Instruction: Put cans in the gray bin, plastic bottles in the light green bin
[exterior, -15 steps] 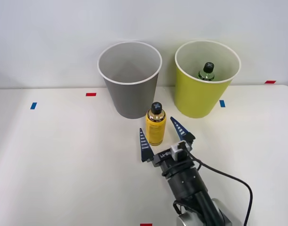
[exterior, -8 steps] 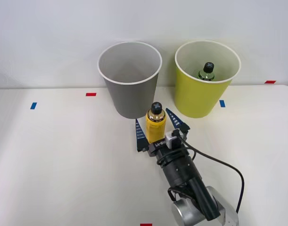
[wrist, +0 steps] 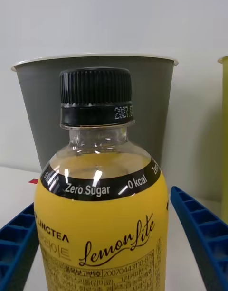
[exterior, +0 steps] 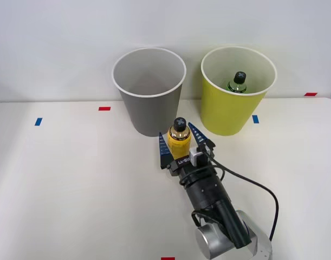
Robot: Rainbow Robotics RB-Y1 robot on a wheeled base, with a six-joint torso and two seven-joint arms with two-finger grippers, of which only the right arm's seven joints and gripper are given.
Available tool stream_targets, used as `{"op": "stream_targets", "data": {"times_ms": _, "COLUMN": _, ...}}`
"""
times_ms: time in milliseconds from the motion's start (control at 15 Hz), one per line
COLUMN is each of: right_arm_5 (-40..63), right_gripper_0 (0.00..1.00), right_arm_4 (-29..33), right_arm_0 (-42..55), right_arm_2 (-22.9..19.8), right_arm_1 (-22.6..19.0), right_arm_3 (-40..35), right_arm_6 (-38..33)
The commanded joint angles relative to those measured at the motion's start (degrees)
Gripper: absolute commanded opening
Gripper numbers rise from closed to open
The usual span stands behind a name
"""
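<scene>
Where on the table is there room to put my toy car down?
Lots of bare table lies to the robot's left, from the gray bin out to the blue tape mark. Another bare patch lies to its right, below the light green bin. It is crowded where the right gripper flanks the yellow bottle.

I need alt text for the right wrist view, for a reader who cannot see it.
A yellow-label bottle with a black ribbed cap stands upright between the two blue ribbed fingers of the open right gripper. Behind it stands the gray bin, with an edge of the light green bin beside that.
</scene>
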Motion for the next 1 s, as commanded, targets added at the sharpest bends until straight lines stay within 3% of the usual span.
{"op": "stream_targets", "data": {"times_ms": 67, "right_arm_5": 0.00, "right_gripper_0": 0.07, "right_arm_4": -0.01, "right_arm_0": 0.09, "right_arm_2": 0.24, "right_arm_1": 0.09, "right_arm_3": -0.20, "right_arm_6": -0.18}}
{"op": "stream_targets", "data": {"times_ms": 467, "right_arm_5": 0.00, "right_gripper_0": 0.03, "right_arm_4": -0.01, "right_arm_0": 0.09, "right_arm_2": 0.33, "right_arm_1": 0.00, "right_arm_3": -0.73, "right_arm_6": -0.71}}
{"op": "stream_targets", "data": {"times_ms": 867, "right_arm_5": 0.44, "right_gripper_0": 0.00, "right_arm_4": -0.72, "right_arm_0": 2.81, "right_arm_2": 2.35, "right_arm_1": -6.85, "right_arm_3": -8.38, "right_arm_6": -2.91}}
{"op": "stream_targets", "data": {"times_ms": 1000, "right_arm_5": 8.26, "right_gripper_0": 0.00, "right_arm_4": -1.33, "right_arm_0": 5.10, "right_arm_2": 2.52, "right_arm_1": -9.67, "right_arm_3": -17.34, "right_arm_6": -3.88}}
